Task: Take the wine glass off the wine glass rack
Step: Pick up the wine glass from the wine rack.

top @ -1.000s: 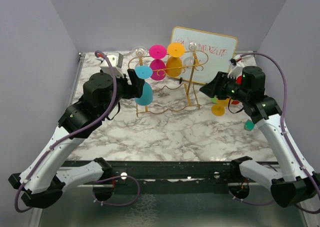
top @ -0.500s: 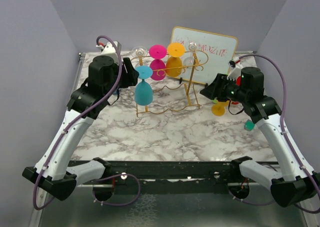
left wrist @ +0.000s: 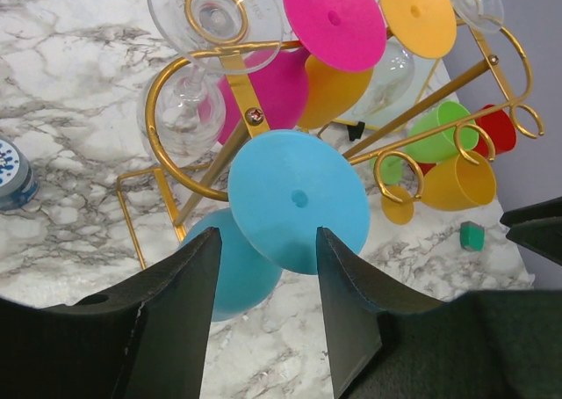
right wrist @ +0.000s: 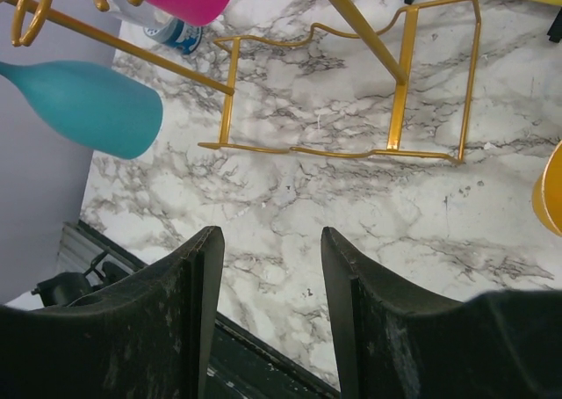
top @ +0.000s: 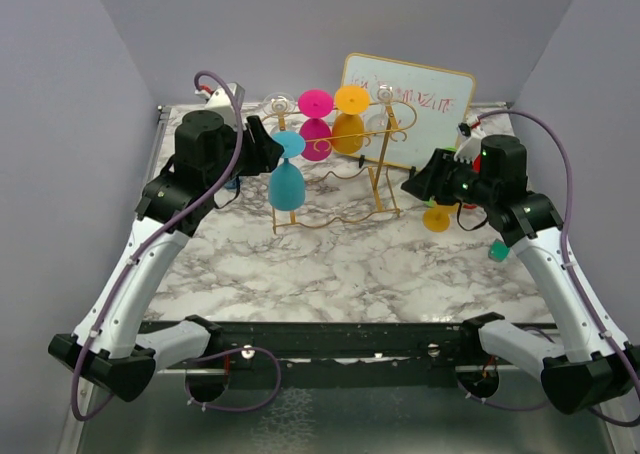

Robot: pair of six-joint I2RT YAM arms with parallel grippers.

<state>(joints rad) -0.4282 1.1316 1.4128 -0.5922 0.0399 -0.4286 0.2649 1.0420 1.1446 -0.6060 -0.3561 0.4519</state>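
The gold wire wine glass rack (top: pixel 383 179) stands mid-table with several glasses hanging upside down. A blue wine glass (top: pixel 287 185) hangs at its left front end, with pink (top: pixel 316 136) and orange (top: pixel 349 129) glasses behind. My left gripper (top: pixel 266 146) is open, just left of the blue glass's foot. In the left wrist view the blue foot disc (left wrist: pixel 299 197) lies just ahead of the open left gripper (left wrist: pixel 268 241), not held. My right gripper (top: pixel 414 185) is open and empty right of the rack; its own view (right wrist: pixel 270 236) shows bare table below and the rack base (right wrist: pixel 399 91) ahead.
A gold-framed whiteboard (top: pixel 410 99) stands behind the rack. Orange (top: pixel 437 218), green (left wrist: pixel 439 131) and red (left wrist: pixel 496 126) cups cluster at the right, with a small green block (top: pixel 497 250). A blue-and-white tin (left wrist: pixel 9 175) sits at the back left.
My left arm has lowered and swung back toward the rack, bringing its open gripper beside the blue glass's foot. The right arm has barely moved.
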